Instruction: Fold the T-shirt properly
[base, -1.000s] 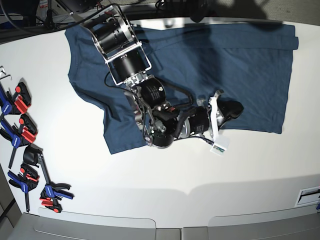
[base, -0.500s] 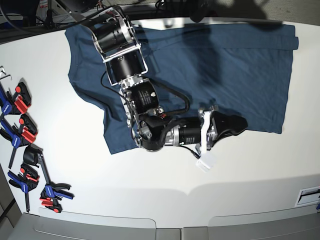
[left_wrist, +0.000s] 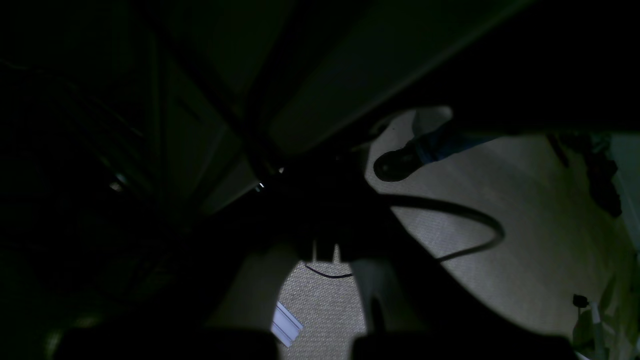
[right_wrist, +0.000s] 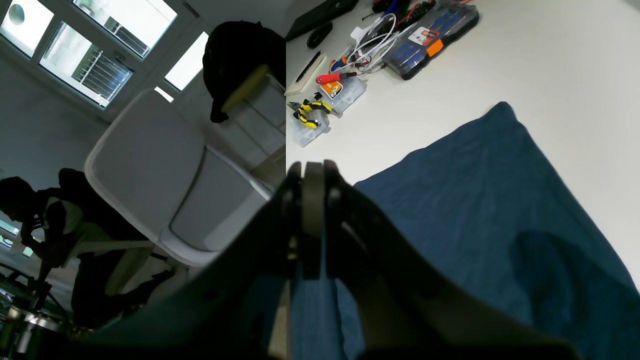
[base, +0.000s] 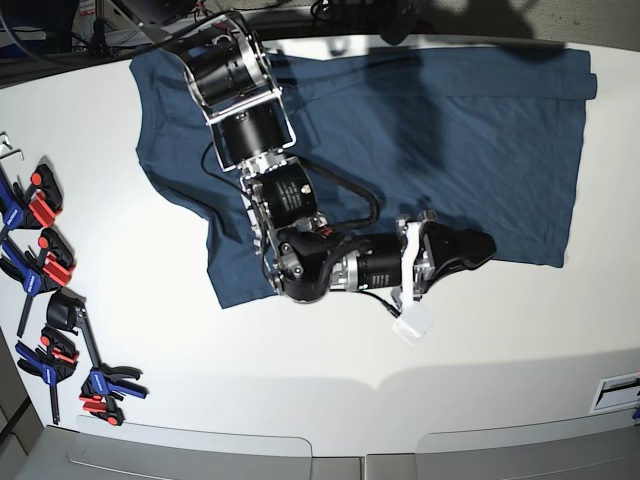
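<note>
The dark navy T-shirt (base: 450, 130) lies spread flat across the back of the white table (base: 300, 350), its lower hem toward the front. My right arm reaches in from the top left and is raised over the shirt. My right gripper (base: 482, 247) hovers high above that hem, fingers pressed together. In the right wrist view the right gripper (right_wrist: 310, 167) is shut with nothing showing at its tips, and the T-shirt (right_wrist: 475, 200) stretches beside and under it. The left wrist view is dark; my left gripper (left_wrist: 325, 250) is only a silhouette over the floor. The left arm is outside the base view.
Several blue and red clamps (base: 40, 255) lie along the table's left edge. A small white tag (base: 413, 325) hangs off the right wrist. A tool case (right_wrist: 430, 25), pliers (right_wrist: 310, 107) and a grey chair (right_wrist: 150, 175) show in the right wrist view.
The right forearm has swung and its gripper has risen a little; the white tag moved left and down. The T-shirt has not shifted.
</note>
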